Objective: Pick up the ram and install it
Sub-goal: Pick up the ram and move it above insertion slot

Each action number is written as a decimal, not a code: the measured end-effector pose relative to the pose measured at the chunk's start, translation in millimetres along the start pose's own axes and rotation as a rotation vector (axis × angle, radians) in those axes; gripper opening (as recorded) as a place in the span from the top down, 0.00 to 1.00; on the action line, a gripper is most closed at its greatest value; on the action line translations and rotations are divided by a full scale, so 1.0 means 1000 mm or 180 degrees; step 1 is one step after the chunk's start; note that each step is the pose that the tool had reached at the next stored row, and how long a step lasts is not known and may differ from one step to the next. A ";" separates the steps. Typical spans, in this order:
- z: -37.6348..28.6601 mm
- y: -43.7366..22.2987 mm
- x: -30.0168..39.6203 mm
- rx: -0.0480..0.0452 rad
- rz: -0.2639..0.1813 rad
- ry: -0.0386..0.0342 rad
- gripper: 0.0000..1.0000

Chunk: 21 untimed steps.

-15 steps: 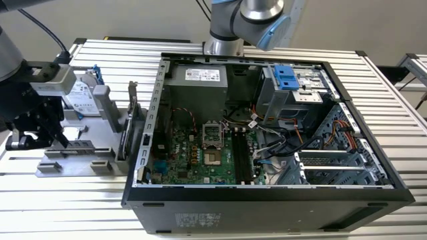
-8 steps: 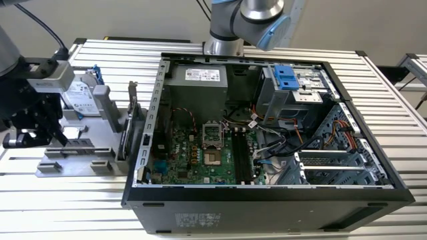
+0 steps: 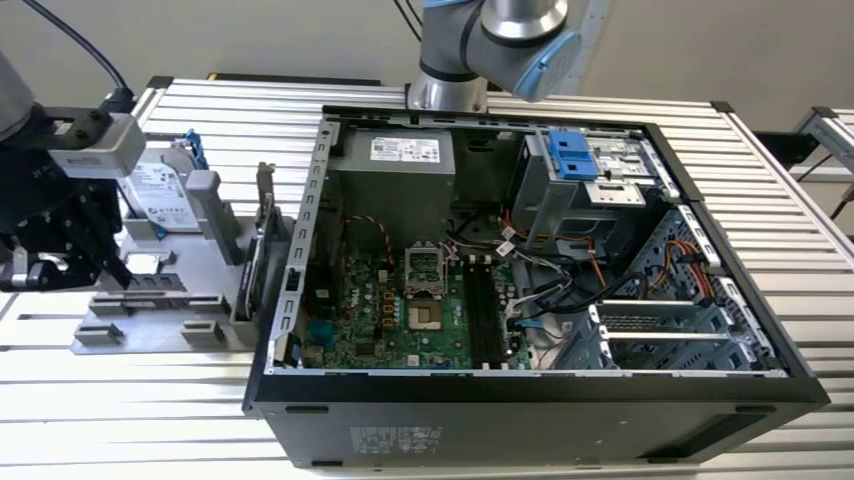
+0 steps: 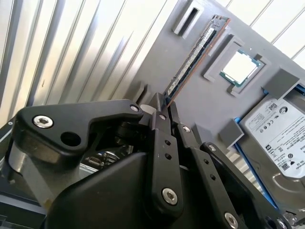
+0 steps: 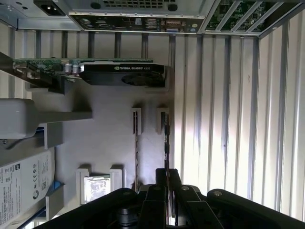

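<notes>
Over the grey tray [image 4: 202,107], the tool [image 4: 164,105] pinches the ram [image 4: 194,58]; thin, long, black-chipped.

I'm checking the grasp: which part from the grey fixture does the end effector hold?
The ram, the long thin stick held on edge; the end effector pinches its near end. The square processor and hard drive lie flat, untouched.

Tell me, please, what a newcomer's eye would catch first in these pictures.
The big open computer case sits in the middle of the exterior view, its green board bare. In the second wrist view, the black gripper pinches one end of the ram, which is held on edge above a grey tray.
</notes>
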<state>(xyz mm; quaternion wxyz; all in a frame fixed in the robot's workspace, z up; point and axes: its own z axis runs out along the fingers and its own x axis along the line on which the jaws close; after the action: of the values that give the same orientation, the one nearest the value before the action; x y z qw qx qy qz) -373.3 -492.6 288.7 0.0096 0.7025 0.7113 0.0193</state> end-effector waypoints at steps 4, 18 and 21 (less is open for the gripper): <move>-0.0023 0.0001 0.0000 0.0000 0.0000 0.0000 1.00; -0.0075 0.0003 0.0001 0.0000 0.0000 0.0000 1.00; -0.0084 0.0004 0.0001 0.0000 0.0000 0.0000 1.00</move>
<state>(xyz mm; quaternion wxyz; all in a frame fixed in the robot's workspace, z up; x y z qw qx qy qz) -373.3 -492.6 297.1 0.0096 0.7025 0.7113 0.0193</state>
